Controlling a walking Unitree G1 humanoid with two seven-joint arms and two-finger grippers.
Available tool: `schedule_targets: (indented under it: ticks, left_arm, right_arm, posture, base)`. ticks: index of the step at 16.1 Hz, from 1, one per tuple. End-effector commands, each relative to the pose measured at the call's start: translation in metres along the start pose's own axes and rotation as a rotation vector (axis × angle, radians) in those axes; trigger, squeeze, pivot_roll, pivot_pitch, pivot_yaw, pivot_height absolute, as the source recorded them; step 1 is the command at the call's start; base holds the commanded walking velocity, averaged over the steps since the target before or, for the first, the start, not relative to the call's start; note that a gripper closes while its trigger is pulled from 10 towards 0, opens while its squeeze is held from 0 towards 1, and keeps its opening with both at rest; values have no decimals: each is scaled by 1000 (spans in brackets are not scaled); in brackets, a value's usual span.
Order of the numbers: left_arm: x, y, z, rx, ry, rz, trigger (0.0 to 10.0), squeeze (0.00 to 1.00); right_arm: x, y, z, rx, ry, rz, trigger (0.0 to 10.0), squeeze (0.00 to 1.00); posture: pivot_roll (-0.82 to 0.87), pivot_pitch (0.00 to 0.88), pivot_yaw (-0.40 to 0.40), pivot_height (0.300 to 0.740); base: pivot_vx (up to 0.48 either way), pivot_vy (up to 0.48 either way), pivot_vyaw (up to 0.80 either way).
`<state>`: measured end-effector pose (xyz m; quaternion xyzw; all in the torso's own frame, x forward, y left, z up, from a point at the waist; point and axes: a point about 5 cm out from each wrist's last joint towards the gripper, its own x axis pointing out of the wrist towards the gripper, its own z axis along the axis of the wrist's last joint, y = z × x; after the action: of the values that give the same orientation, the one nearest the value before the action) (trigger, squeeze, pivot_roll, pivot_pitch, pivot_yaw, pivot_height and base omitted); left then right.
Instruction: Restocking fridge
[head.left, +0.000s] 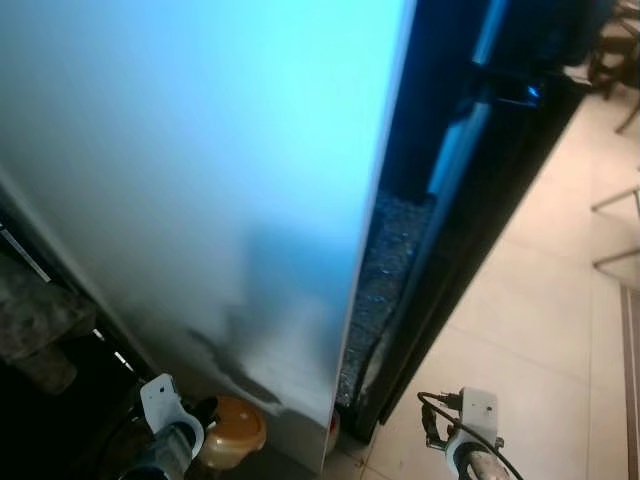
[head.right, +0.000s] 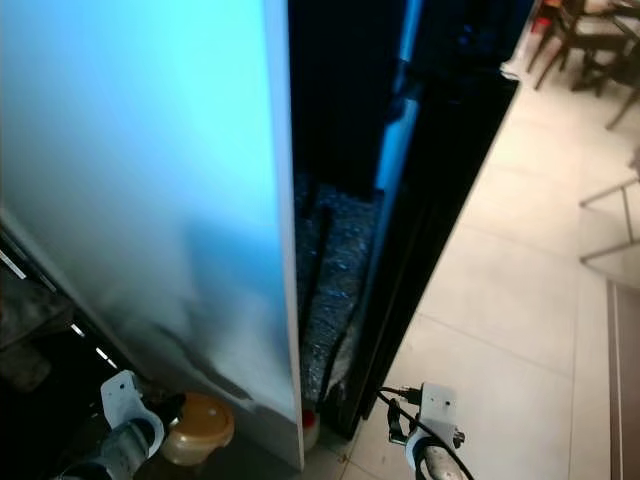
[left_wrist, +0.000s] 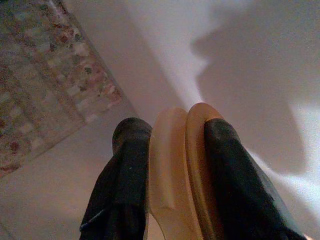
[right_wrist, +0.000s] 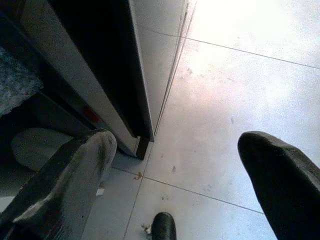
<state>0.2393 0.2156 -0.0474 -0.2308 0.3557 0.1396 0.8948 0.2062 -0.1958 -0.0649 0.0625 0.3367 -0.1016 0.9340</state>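
A large pale fridge door (head.left: 200, 180) stands swung open and fills most of the head views, its face lit blue-white and shadowed toward the bottom. Beside its edge lies a narrow dark gap, with a speckled grey strip (head.right: 335, 290) low in it and the black fridge body (head.left: 470, 220) to the right. The left hand (left_wrist: 170, 175) is low at the robot's left, close to the bottom of the door, and is closed on a tan, round-lidded container (head.left: 232, 430); the wrist view shows the container's pale body and amber lid pinched between the two black fingers (left_wrist: 127, 170), with the pale door surface beyond. The right hand (right_wrist: 175, 165) hangs over the light tiled floor (head.left: 520, 340) at the right, near the lower corner of the fridge body, its fingers spread wide apart and gripping nothing. Chair legs (head.right: 580, 40) stand on the floor at the far right.
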Motion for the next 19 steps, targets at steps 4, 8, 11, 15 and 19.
schedule_targets:
  ticks: [4, 8, 11, 15, 19]
  left_arm:
    - [-6, 17, -22, 31, 49, 59, 10000, 0]
    - [-13, 26, -44, 29, 81, 100, 10000, 0]
    - [-19, 31, -59, 26, 94, 109, 10000, 0]
    - [-25, 42, -68, 37, 97, 137, 10000, 0]
    - [-28, 52, -69, 49, 93, 151, 10000, 0]
  right_arm:
    - [-10, -9, -13, 26, -49, -21, 10000, 0]
    - [-20, -18, -27, 0, -59, -29, 10000, 0]
    - [-27, -22, -35, -77, -67, 13, 10000, 0]
    - [-23, -21, 56, -251, -529, 81, 10000, 0]
    - [-34, -6, 69, -422, -596, 74, 10000, 0]
  posture:
    - [53, 48, 49, 740]
    - [54, 25, 30, 740]
    - [55, 10, 12, 740]
    - [36, 15, 17, 740]
    - [46, 21, 26, 740]
  base:
    - [0, 0, 0]
    - [0, 0, 0]
    - [0, 0, 0]
    - [0, 0, 0]
    - [0, 0, 0]
